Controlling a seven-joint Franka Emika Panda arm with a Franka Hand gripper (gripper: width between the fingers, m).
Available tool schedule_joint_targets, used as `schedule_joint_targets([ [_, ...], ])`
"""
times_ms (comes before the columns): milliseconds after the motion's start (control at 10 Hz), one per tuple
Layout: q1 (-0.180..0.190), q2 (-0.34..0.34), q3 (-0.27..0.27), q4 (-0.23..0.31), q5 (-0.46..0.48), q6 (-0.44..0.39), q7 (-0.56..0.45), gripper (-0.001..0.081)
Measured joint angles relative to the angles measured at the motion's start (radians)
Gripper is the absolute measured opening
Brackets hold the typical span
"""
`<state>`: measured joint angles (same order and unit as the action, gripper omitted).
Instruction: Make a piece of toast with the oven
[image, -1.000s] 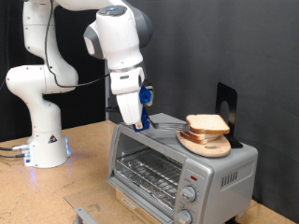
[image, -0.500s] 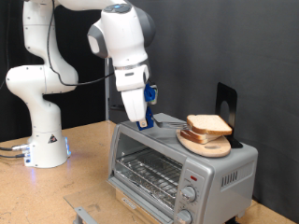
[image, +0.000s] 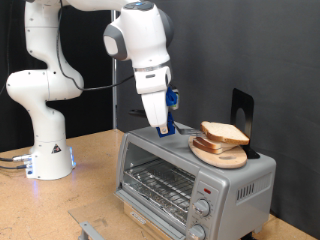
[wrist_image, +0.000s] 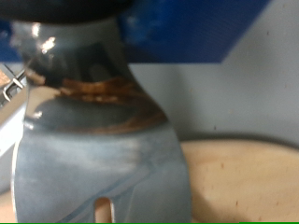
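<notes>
The silver oven (image: 240, 183) stands on the table with its glass door open and the wire rack (image: 158, 186) showing inside. On its roof a round wooden board (image: 222, 156) carries a stack of pale bread slices, the top piece of toast (image: 222, 132) lying tilted. My gripper (image: 164, 127) hangs just above the roof, on the exterior view's left of the stack. It is shut on a slotted metal spatula (image: 184, 131) whose blade points at the bread. In the wrist view the spatula blade (wrist_image: 103, 163) fills the picture, with the board's edge (wrist_image: 245, 175) beyond it.
A black upright object (image: 241, 111) stands behind the bread on the oven roof. Two round knobs (image: 203, 210) sit at the oven's front right. The arm's white base (image: 46, 150) is at the exterior view's left on the wooden table (image: 95, 185). A grey metal piece (image: 86, 229) lies near the bottom edge.
The arm has swung towards the exterior view's right, carrying the spatula closer to the bread stack. The top bread slice has shifted a little; the board and oven have not moved.
</notes>
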<state>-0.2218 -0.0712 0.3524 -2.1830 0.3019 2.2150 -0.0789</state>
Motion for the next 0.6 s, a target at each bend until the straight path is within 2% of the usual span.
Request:
schedule_joint_targets([
  [600, 0.001, 0.076, 0.033, 0.075, -0.041, -0.002, 0.064, 0.0393],
])
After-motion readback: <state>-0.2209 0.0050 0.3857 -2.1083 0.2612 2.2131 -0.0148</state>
